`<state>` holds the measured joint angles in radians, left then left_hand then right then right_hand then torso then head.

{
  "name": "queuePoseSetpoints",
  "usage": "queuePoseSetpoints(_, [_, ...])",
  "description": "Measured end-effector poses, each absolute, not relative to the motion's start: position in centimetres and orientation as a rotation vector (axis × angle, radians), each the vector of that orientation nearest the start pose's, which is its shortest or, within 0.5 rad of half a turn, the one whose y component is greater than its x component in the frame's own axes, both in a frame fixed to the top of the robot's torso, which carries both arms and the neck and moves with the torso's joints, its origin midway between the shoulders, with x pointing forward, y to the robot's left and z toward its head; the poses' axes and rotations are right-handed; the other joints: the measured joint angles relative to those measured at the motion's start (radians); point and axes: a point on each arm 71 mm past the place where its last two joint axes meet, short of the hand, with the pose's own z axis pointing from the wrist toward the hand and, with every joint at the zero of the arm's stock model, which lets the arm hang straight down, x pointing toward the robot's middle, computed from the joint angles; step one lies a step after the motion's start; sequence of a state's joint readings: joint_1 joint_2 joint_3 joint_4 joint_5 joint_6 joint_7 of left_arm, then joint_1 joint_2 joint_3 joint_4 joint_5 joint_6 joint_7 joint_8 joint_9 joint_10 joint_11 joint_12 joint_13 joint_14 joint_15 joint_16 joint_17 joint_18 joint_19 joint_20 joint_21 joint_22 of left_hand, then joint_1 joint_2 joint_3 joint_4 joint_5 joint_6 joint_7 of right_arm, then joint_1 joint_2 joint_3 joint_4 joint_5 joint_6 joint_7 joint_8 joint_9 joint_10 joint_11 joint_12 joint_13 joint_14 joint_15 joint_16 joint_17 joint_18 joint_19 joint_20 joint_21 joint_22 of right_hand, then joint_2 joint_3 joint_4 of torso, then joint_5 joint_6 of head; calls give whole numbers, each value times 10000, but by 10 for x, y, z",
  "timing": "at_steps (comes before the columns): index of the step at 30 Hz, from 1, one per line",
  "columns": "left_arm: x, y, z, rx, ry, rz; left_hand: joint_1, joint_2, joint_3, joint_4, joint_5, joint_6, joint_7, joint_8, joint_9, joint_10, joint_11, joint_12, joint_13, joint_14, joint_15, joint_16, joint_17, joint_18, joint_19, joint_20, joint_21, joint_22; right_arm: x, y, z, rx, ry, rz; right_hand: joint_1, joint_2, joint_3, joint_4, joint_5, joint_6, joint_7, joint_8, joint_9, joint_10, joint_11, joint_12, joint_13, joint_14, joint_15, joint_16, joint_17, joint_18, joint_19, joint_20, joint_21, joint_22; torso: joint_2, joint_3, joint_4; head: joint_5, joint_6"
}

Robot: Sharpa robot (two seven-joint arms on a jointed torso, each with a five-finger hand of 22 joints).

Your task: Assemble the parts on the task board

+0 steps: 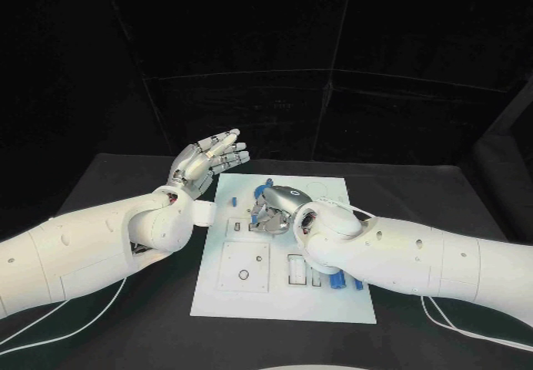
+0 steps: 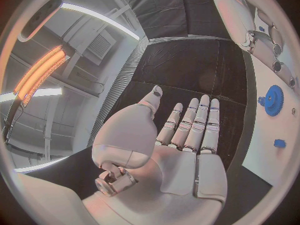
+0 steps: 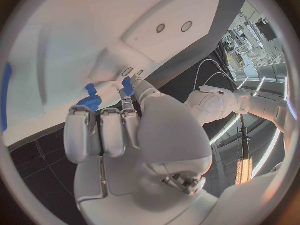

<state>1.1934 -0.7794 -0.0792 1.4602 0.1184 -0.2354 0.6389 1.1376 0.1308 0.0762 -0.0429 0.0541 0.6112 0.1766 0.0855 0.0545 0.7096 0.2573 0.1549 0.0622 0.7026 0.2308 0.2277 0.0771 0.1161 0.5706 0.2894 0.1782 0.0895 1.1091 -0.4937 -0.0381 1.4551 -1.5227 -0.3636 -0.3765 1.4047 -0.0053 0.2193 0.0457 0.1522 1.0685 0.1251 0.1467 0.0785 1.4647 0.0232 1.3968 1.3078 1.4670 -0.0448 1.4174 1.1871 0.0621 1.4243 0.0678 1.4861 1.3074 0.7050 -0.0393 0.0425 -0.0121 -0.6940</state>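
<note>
Board (image 1: 250,297) carries several blue parts (image 1: 336,281).

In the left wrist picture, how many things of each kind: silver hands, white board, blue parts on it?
Silver many-fingered hands: 2 (left hand, right hand)
Flat white task board: 1
Blue parts: 2 (toothed blue gear, small blue block)
Total: 5

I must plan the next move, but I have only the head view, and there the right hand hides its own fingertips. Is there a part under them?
Observer: Yes. In the right wrist view the right hand has its fingertips at a small blue part, next to a blue gear on the task board.
Operator: And the other palm?
Observer: In the left wrist view the left hand has a bare palm and straight fingers.
</note>
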Motion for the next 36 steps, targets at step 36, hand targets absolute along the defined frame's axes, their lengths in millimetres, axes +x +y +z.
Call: queuePoseSetpoints(36, [496,199,-186,-11111,12168,-17345,0,0,0,0,0,-1,0,0,-2,-1,1,0,-1,-1,0,0,-10,0,-68,-4,0,-12,463,-57,-229,-1382,17671,6449,-413,-306,33,-43,292,43,-1,-152,150,1,0,-67,-1,0,1,-103,-176,0,-73,3,-47,-1,-1,-3,-1,-36,-42])
